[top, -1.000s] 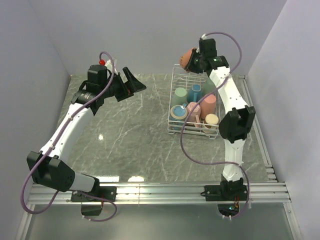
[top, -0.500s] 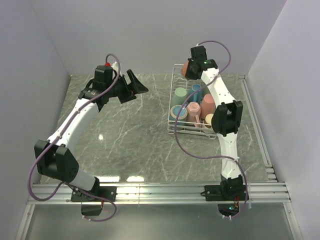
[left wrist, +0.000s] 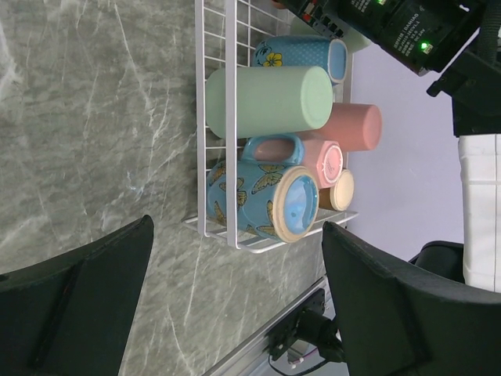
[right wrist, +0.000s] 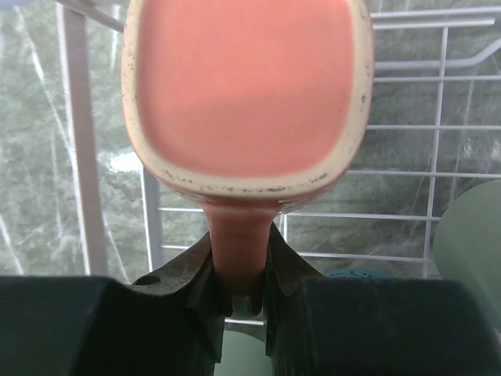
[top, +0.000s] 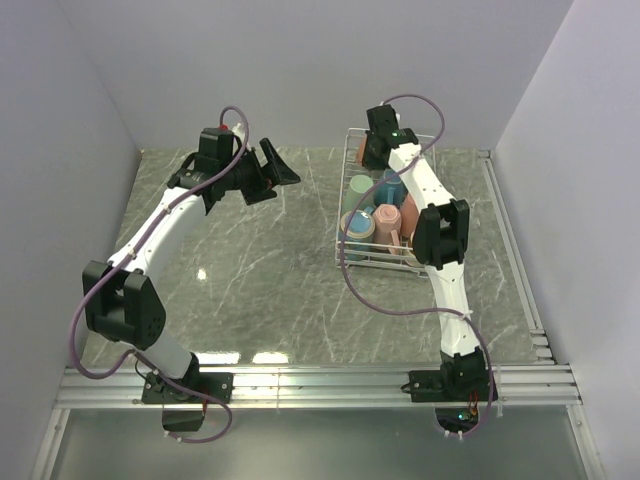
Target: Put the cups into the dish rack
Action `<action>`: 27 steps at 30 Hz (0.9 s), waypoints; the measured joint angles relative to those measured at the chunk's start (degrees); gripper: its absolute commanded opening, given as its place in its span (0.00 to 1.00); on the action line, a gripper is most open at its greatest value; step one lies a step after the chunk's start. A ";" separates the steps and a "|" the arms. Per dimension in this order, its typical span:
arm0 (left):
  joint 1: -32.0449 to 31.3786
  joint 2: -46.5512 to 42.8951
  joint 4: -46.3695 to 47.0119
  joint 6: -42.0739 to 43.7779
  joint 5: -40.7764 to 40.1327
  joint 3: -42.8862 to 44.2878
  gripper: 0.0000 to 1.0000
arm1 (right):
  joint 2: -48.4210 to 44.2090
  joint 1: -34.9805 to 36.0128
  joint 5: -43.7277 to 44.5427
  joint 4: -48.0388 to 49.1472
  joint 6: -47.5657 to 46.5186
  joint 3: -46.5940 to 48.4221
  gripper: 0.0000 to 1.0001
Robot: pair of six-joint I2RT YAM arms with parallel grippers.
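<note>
Where its two dark fingers [right wrist: 192,286] meet, the right gripper [right wrist: 239,282] is clamped on the handle of a salmon cup [right wrist: 243,86]. The cup's closed base faces the wrist camera, with a speckled cream rim around a salmon bottom. Behind the cup run the white wires of the dish rack [right wrist: 78,157], a side rail and the grid floor, with the marbled table [right wrist: 31,117] showing through. The cup hangs over the rack near one corner, but it hides the spot beneath it, so I cannot tell whether it touches the wires. A green cup [right wrist: 473,251] edges in at the right of that view. From above, the right arm reaches over the rack's far left corner. The left wrist view shows the other cups packed close together inside the rack. Beside the green cup are a blue dotted cup [left wrist: 301,55] with a yellow flower and a pink cup [left wrist: 356,127]. A blue butterfly cup [left wrist: 258,200] with a cream rim sits against the front rail, a pink handled cup [left wrist: 321,160] touches it, and a small tan cup [left wrist: 342,190] sits at the corner. The left gripper [top: 272,170] hovers above the table, well apart from the rack and pointed toward it, with its jaws spread wide and holding nothing.
</note>
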 measured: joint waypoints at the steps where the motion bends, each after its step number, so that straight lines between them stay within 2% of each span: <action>1: 0.02 0.09 0.07 0.00 0.11 0.02 0.93 | 0.20 0.04 0.20 -0.09 -0.02 0.00 0.00; 3: 0.09 0.48 0.11 -0.02 0.33 0.02 0.92 | 0.59 0.07 0.28 -0.17 -0.02 -0.02 0.01; 4: 0.09 0.72 0.11 -0.02 0.37 0.02 0.93 | 0.81 0.09 0.31 -0.26 0.00 -0.02 0.06; 5: 0.09 0.94 0.11 -0.04 0.39 0.02 0.93 | 0.98 0.09 0.33 -0.37 -0.02 -0.04 0.20; 8: 0.09 1.55 0.11 -0.04 0.52 0.02 0.93 | 1.14 0.11 0.66 -0.37 0.00 -0.26 0.44; 10: 0.09 1.73 0.11 -0.04 0.55 0.02 0.93 | 1.14 0.11 0.94 -0.20 -0.09 -0.24 0.54; 13: 0.09 1.73 0.20 -0.04 0.59 0.02 0.92 | 1.14 0.11 1.16 0.17 -0.11 -0.26 0.61; 27: 0.17 1.70 0.13 -0.04 0.79 0.00 0.92 | 0.61 0.66 2.62 0.22 -0.70 -0.26 0.74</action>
